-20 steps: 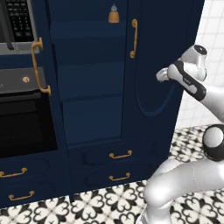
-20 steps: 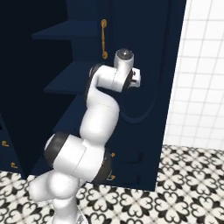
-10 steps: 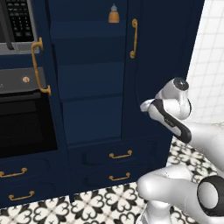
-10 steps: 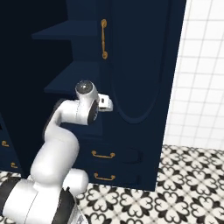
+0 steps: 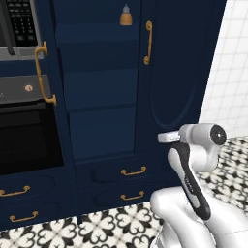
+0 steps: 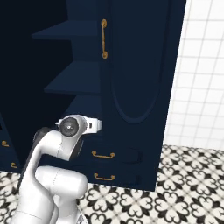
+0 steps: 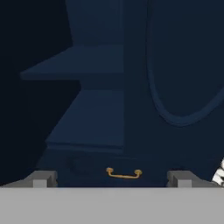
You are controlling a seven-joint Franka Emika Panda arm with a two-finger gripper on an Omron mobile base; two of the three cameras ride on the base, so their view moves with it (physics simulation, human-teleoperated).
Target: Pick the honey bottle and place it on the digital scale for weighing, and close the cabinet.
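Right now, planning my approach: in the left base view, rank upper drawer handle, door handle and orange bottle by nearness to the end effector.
1. Upper drawer handle, just below the end effector.
2. Door handle, above it.
3. Orange bottle, top shelf, upper left.

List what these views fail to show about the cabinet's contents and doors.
- Left door of the cabinet: edge-on in the left base view; dark at the frame's left in the right base view.
- Orange bottle on the upper shelf: too small for detail.
- Shelf backs: lost in shadow in the hand view.
- Gripper: open, empty, fingertips alone showing.
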